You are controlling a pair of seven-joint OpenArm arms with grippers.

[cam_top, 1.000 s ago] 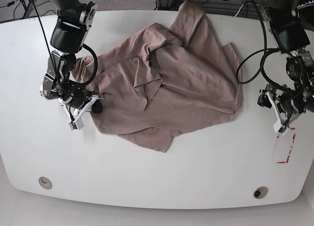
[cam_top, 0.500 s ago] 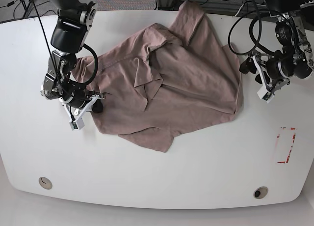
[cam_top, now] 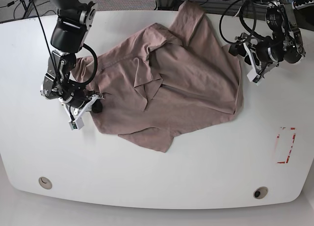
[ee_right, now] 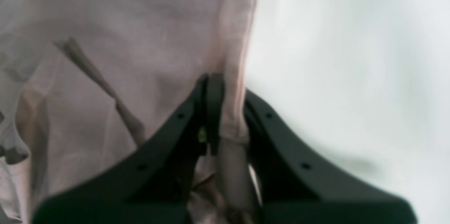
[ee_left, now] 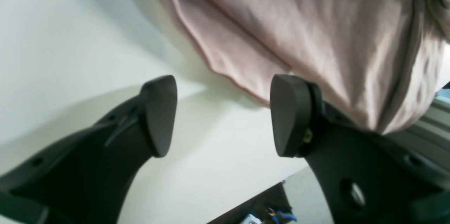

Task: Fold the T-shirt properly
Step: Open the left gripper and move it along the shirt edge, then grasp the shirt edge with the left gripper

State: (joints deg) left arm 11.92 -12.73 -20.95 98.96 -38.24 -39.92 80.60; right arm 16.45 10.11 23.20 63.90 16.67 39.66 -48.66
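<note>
Currently the T-shirt (cam_top: pixel 171 83) lies crumpled on the white desk (cam_top: pixel 157 177), upper-middle, one sleeve reaching the far edge. R gripper (ee_right: pixel 225 111) fingers clenched on the shirt's side edge. L gripper (ee_left: pixel 223 115) fingers spread wide, gripping nothing, just beside the opposite hem. Near half of desk bare; red-outlined rectangle (cam_top: pixel 286 145) marked there, no readable text.
</note>
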